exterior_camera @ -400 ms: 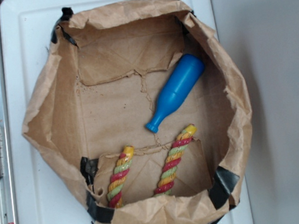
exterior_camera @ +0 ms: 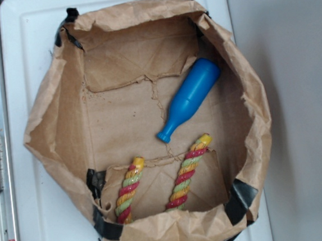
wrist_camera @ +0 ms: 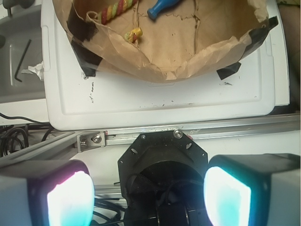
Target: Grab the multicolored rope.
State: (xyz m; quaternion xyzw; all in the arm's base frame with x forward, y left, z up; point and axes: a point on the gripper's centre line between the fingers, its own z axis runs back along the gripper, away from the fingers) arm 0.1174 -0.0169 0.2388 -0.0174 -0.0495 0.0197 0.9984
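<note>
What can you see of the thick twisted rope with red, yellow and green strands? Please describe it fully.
The thick twisted rope of red, yellow and light-green strands looks glossy. Two arms show, side by side and apart, each ending in a yellow tip; their lower ends pass behind the near wall of the crumpled brown paper bag, so any bend joining them is hidden. It lies on the bag's floor, below the blue bottle-shaped toy, not touching it. Nothing grips it.

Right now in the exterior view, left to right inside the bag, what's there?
Paper bag left wall → left arm of the multicolored rope → right arm of the same rope, with the blue bottle toy just above it → bag's right wall.
</note>
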